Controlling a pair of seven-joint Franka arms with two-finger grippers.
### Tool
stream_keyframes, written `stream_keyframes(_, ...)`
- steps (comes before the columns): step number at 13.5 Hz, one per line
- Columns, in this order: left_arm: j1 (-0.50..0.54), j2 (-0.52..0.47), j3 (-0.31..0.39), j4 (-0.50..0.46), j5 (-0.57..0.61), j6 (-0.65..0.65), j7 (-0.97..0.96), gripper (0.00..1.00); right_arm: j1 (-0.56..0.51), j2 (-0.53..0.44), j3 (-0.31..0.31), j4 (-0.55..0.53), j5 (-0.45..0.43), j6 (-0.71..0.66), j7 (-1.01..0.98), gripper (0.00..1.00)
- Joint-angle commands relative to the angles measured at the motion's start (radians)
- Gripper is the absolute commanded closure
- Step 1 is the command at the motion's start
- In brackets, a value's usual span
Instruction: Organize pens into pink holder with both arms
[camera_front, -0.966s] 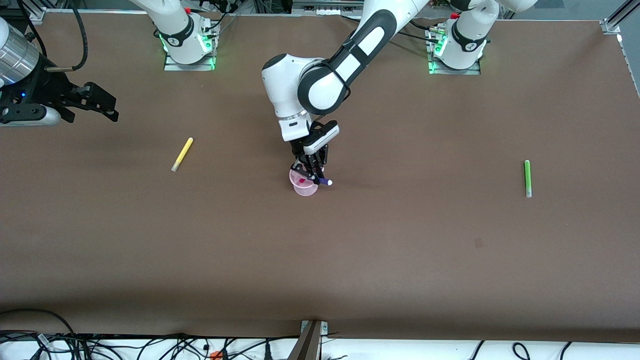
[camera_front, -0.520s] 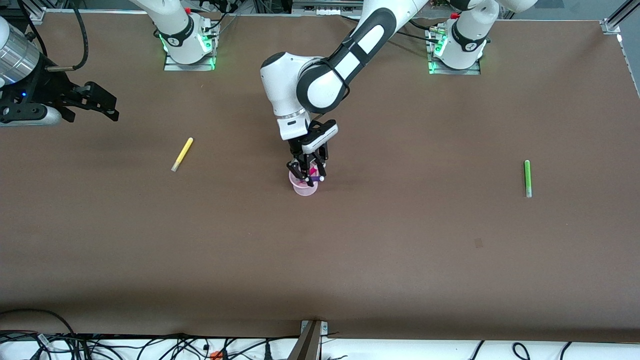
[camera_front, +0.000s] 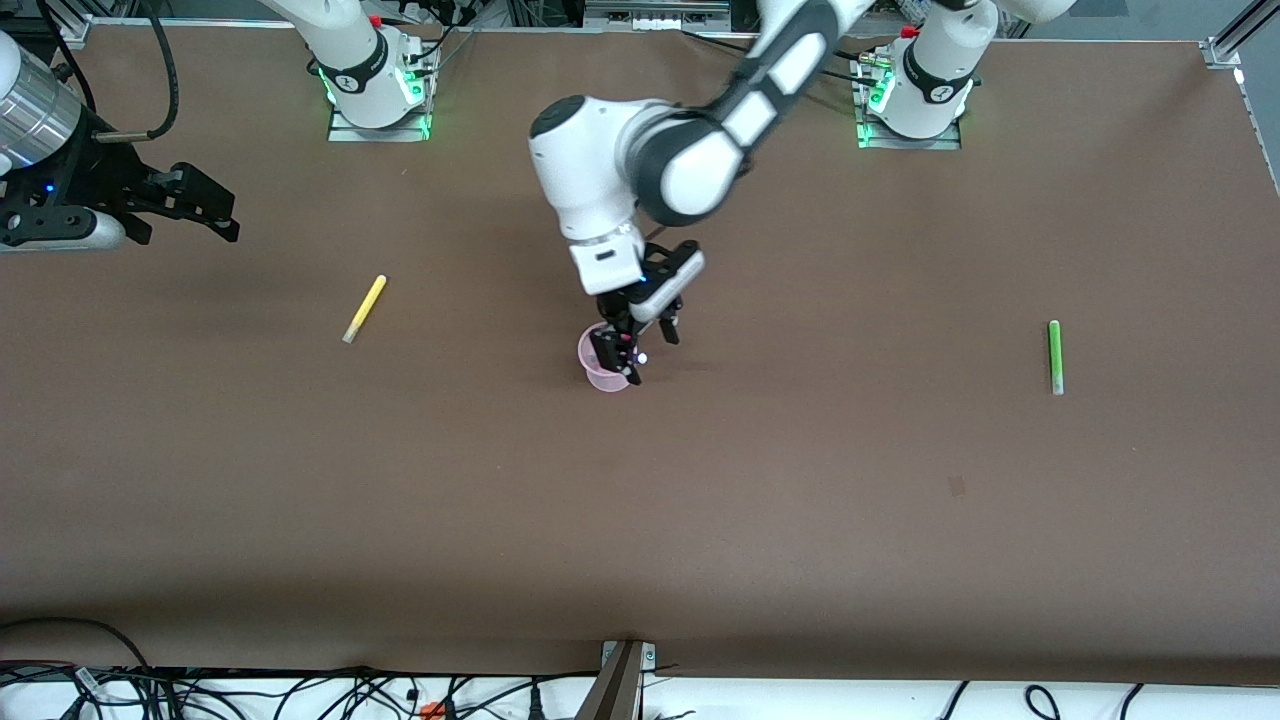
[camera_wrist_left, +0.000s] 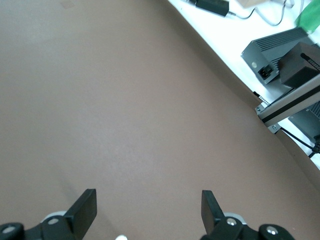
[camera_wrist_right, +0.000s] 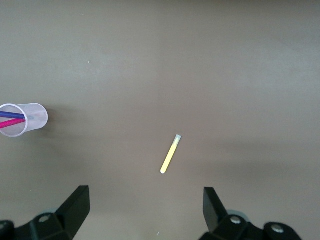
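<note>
Left gripper (camera_front: 640, 350) covers much of pink holder (camera_front: 600, 375) in front view; pens inside mostly hidden there. Holder cut by frame edge in right wrist view (camera_wrist_right: 22, 120). Right gripper (camera_front: 200, 205) partly cropped at front view's edge. Green pen (camera_front: 1054, 356) pale end barely discernible.

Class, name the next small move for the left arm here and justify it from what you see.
Probably lift the left end effector clear of the pink holder: its fingers are open, and the right wrist view shows the purple pen and magenta pen already inside. The green pen would likely come next.
</note>
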Motion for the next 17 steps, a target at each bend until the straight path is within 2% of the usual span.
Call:
stream_keyframes(1,0.118,-0.148,-0.015,-0.041,-0.206,-0.094,0.277,0.05,0.001,0.005,0.004,0.021,0.002,-0.018,0.001,0.00)
stream_keyframes(5,0.315,-0.285,-0.015,-0.060,-0.489,-0.261,0.718,0.05,0.019,0.005,0.005,0.021,-0.010,-0.021,-0.002,0.00)
stream_keyframes(7,0.426,-0.355,-0.015,-0.092,-0.566,-0.371,0.961,0.05,0.020,0.005,0.005,0.021,-0.010,-0.021,-0.004,0.00)
stream_keyframes(9,0.521,-0.404,-0.015,-0.132,-0.592,-0.425,1.173,0.05,0.021,0.005,0.005,0.021,-0.011,-0.021,-0.004,0.00)
stream_keyframes(13,0.694,-0.512,-0.015,-0.302,-0.598,-0.424,1.688,0.00,0.021,0.005,0.005,0.021,-0.011,-0.021,-0.004,0.00)
stream_keyframes(15,0.762,-0.521,-0.015,-0.330,-0.598,-0.424,1.871,0.00,0.021,0.003,0.005,0.021,-0.010,-0.021,-0.004,0.00)
stream_keyframes(17,0.819,-0.555,-0.015,-0.401,-0.598,-0.384,1.995,0.00,0.026,0.003,0.005,0.021,-0.011,-0.021,-0.004,0.00)
